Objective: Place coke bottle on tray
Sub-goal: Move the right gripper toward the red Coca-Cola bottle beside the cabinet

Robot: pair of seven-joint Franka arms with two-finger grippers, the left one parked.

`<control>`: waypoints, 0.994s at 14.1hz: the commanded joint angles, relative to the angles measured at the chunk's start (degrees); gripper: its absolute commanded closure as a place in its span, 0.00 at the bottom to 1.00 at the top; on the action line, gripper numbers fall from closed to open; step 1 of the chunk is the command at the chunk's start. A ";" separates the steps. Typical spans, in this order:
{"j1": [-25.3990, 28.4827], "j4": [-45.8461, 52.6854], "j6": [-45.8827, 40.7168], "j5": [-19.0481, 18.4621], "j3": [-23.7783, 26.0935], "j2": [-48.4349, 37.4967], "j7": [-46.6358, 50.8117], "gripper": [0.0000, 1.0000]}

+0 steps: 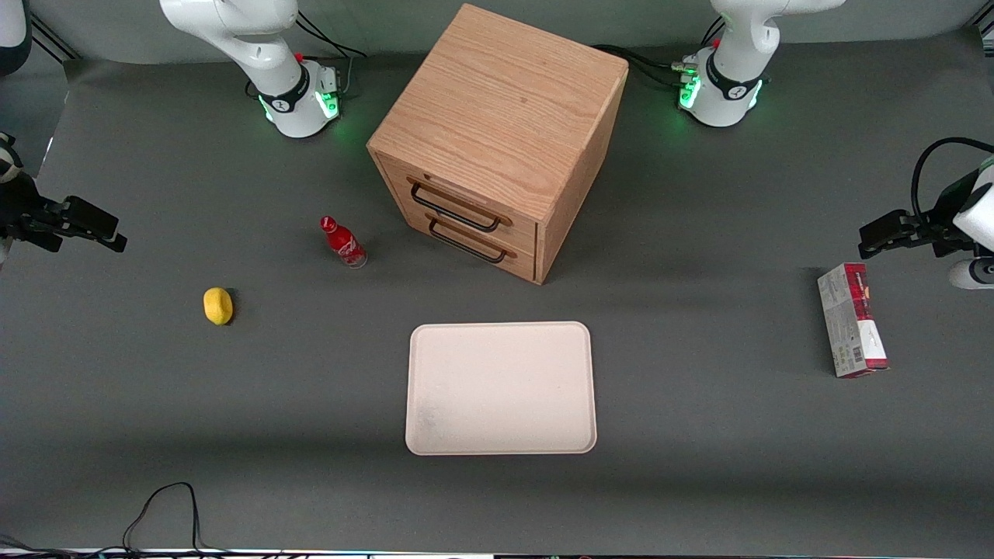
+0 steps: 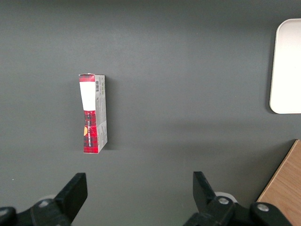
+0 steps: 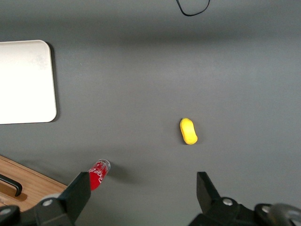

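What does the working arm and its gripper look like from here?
The arm has glossy white segments with a black band near its base, green lights there, and black cables trailing off. The gripper, out at the working arm's end of the table, is matte black with two wedge-shaped fingers, spread apart.

Lemon [image 1: 218, 306], wooden drawer cabinet [image 1: 499, 136], carton box [image 1: 852, 330].
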 commanded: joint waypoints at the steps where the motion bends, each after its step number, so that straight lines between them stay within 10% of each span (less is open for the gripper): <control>1: 0.24 1.29 -1.06 -0.41 -0.27 0.57 -1.28 0.00; 6: 0.77 0.25 -2.38 -0.32 0.25 0.58 -0.40 0.00; 14: 17.44 -19.42 6.31 0.47 0.17 -11.54 15.13 0.00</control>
